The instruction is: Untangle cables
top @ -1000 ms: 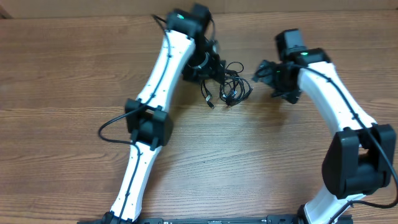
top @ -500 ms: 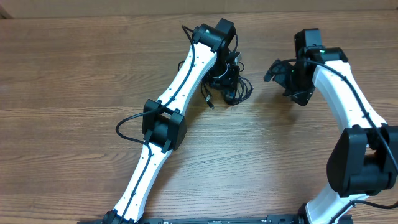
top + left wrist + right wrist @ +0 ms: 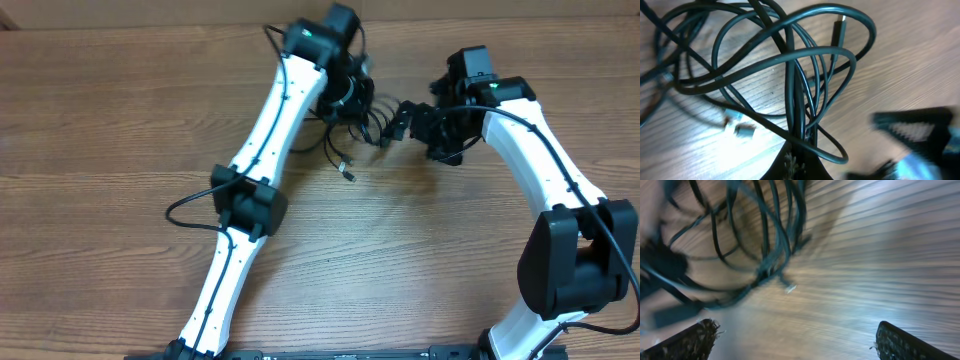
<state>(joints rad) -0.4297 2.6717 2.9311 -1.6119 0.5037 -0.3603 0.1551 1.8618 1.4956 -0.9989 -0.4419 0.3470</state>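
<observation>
**Site.** A wooden table (image 3: 110, 120), with both arms reaching in toward its far middle.

**Cables** (image 3: 372, 112). One knotted bundle of thin black cords hangs from the left gripper over the table's far centre, between the two grippers. One strand trails out of the bundle toward the near side and ends in a plug (image 3: 347, 172) lying flat on the wood. The left wrist view shows the loops crossing one another several times. Two small silvery connectors (image 3: 739, 130) lie on the wood beneath the loops, and a dark plug end (image 3: 839, 31) sits inside the top loop.

**Left gripper** (image 3: 798, 161). The jaws are closed and pinch a cluster of strands that run side by side straight down into the fingertips. The number of strands in the pinch cannot be fixed; it appears to be three or four.

**Right gripper** (image 3: 406, 122). The jaws are spread wide and hold nothing. It stands just beside the bundle's right edge. In its own camera the two fingertips (image 3: 687, 339) sit at opposite lower corners with bare wood between them. The bundle lies ahead, toward the upper left of that view, with one pale connector tip (image 3: 789, 286) at the lower edge of the loops. That view is smeared, so it cannot be told whether a finger touches any cord.
</observation>
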